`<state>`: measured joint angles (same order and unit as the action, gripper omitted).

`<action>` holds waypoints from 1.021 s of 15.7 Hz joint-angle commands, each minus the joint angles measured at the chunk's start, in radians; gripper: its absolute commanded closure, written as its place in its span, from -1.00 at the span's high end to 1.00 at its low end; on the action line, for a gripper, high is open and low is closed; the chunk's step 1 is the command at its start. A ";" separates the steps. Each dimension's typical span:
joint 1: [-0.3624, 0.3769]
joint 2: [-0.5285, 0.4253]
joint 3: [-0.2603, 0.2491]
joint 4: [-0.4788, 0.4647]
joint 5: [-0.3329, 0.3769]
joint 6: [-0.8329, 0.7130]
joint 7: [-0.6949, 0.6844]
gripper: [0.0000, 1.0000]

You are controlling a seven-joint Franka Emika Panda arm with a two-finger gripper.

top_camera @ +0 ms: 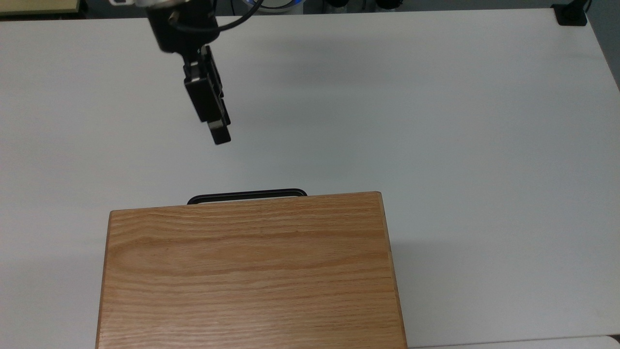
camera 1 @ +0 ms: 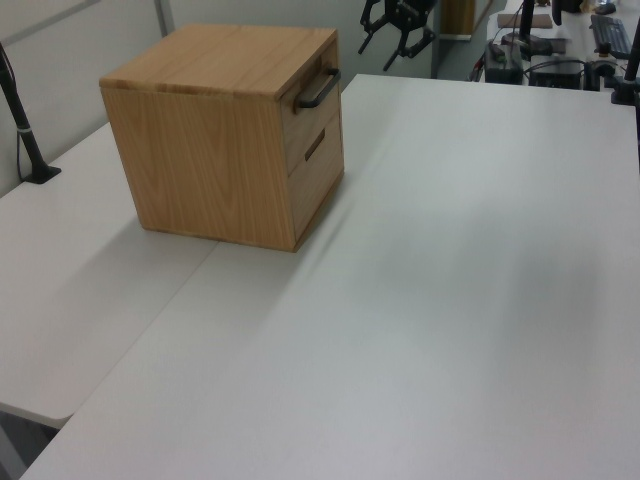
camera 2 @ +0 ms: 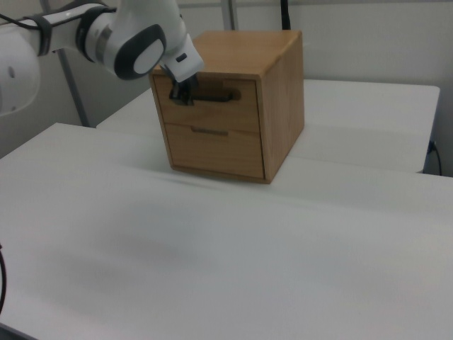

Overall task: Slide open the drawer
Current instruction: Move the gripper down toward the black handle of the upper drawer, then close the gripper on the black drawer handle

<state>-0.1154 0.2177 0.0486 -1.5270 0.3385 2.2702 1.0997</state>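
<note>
An oak cabinet (top_camera: 249, 271) stands on the white table (top_camera: 436, 145). Its upper drawer (camera 2: 212, 110) is shut flush with the cabinet front, and its long black loop handle (top_camera: 247, 195) (camera 1: 317, 90) (camera 2: 214, 97) sticks out. My gripper (top_camera: 222, 137) (camera 1: 378, 52) (camera 2: 180, 95) hangs in the air in front of the drawer, off toward the handle's left end in the top view, a short gap from it. Its fingers are spread open and hold nothing. A second drawer front (camera 2: 212, 149) with a small slot handle sits below.
A black clamp post (camera 1: 22, 120) stands on the adjoining table at the left view's left. Another black clamp (top_camera: 570, 14) sits at the table's far corner in the top view. Desk clutter (camera 1: 560, 50) lies behind the table in the left view.
</note>
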 commanded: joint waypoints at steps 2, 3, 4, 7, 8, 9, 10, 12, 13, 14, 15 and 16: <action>0.008 0.087 0.007 0.074 0.023 0.096 0.017 0.10; 0.010 0.098 0.008 0.076 0.023 0.109 0.017 0.11; 0.011 0.104 0.008 0.079 0.023 0.123 0.017 0.11; 0.014 0.130 0.013 0.079 0.019 0.144 0.009 0.11; 0.016 0.140 0.014 0.080 0.017 0.153 0.009 0.11; 0.028 0.143 0.014 0.079 0.016 0.163 0.008 0.11; 0.037 0.149 0.014 0.079 0.014 0.164 0.006 0.10; 0.040 0.166 0.014 0.080 0.014 0.187 0.009 0.10; 0.045 0.167 0.014 0.080 0.014 0.207 0.009 0.10; 0.049 0.167 0.014 0.079 0.014 0.213 0.011 0.06; 0.052 0.173 0.014 0.079 0.014 0.215 0.011 0.04; 0.053 0.181 0.014 0.082 0.013 0.221 0.012 0.04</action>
<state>-0.0751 0.3743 0.0658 -1.4685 0.3452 2.4661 1.1017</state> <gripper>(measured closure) 0.463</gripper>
